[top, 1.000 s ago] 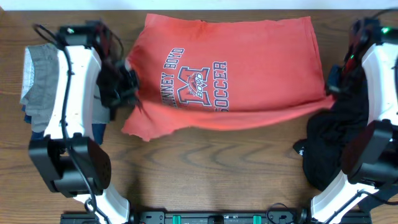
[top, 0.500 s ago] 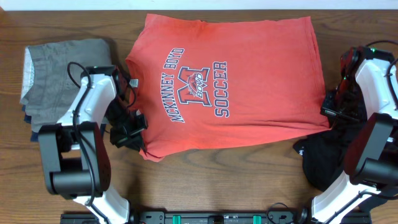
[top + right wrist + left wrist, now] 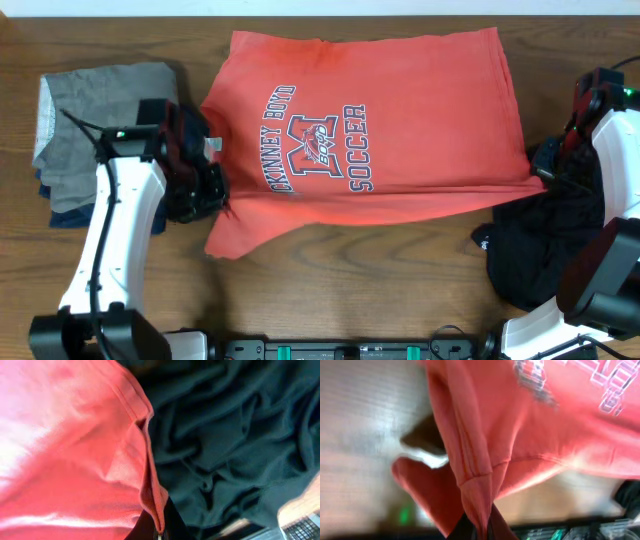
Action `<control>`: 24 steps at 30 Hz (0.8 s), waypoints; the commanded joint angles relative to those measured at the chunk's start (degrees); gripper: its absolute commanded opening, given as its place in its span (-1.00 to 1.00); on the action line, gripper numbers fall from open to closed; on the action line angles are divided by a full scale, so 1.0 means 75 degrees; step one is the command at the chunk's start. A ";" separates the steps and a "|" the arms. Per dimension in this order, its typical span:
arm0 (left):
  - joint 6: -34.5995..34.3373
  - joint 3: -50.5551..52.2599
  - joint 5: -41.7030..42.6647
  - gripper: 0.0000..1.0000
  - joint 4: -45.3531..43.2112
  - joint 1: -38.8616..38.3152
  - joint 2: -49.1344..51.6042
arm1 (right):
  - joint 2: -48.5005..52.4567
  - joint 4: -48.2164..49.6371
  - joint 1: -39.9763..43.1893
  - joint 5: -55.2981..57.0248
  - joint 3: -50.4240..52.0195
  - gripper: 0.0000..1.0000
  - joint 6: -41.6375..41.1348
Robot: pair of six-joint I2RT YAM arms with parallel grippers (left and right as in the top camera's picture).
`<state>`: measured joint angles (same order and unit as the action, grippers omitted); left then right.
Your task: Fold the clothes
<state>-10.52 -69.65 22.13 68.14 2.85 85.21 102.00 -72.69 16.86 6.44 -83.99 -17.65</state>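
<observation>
Since half a second ago, our left gripper (image 3: 212,190) has drawn back toward the far side and a little left. The near left corner of the coral-red T-shirt (image 3: 380,120) has come with it and now droops as a loose flap onto the table (image 3: 350,290). Our right gripper (image 3: 552,170) has eased slightly to the right, so the shirt's near edge runs tauter between the two arms.

We see the shirt spread across the far middle of the table with its dark-and-white lettering face up and reading sideways. Its far edge lies close to the table's far edge.

Our left gripper is clamped on the shirt's near left edge. In the left wrist view its fingers (image 3: 470,532) pinch a stitched fold of the red cloth (image 3: 530,435). Our right gripper is likewise closed on the shirt's near right corner. In the right wrist view the seamed edge (image 3: 145,485) runs down between the fingers (image 3: 172,522).

The black garment (image 3: 540,250) lies crumpled at the near right, just beside that held corner and partly under our right arm. It fills the right side of the right wrist view (image 3: 235,435).

At the far left a grey garment (image 3: 100,110) rests on top of a navy blue garment (image 3: 55,200), just beside our left arm.
</observation>
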 commanded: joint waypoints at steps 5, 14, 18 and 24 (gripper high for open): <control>-0.0994 0.0015 -0.0102 -0.88 -0.1131 0.0280 0.0134 | -0.0050 0.0935 -0.0070 -0.0414 0.0122 -0.98 0.0219; -0.1209 0.0015 -0.0099 -0.88 -0.2675 0.0297 0.0425 | -0.0038 0.2261 -0.0143 -0.0927 0.0128 -0.98 0.0221; -0.1390 0.0015 -0.0096 -0.88 -0.3174 0.0297 0.0586 | -0.0015 0.2693 -0.0242 -0.0953 0.0128 -0.97 0.0219; -0.1445 0.0015 -0.0096 -0.88 -0.3716 0.0297 0.1000 | 0.0093 0.3191 -0.0309 -0.0953 0.0149 -0.98 0.0219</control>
<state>-20.45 -69.65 22.11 41.41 4.67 90.83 102.00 -49.63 15.05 -0.75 -83.22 -16.86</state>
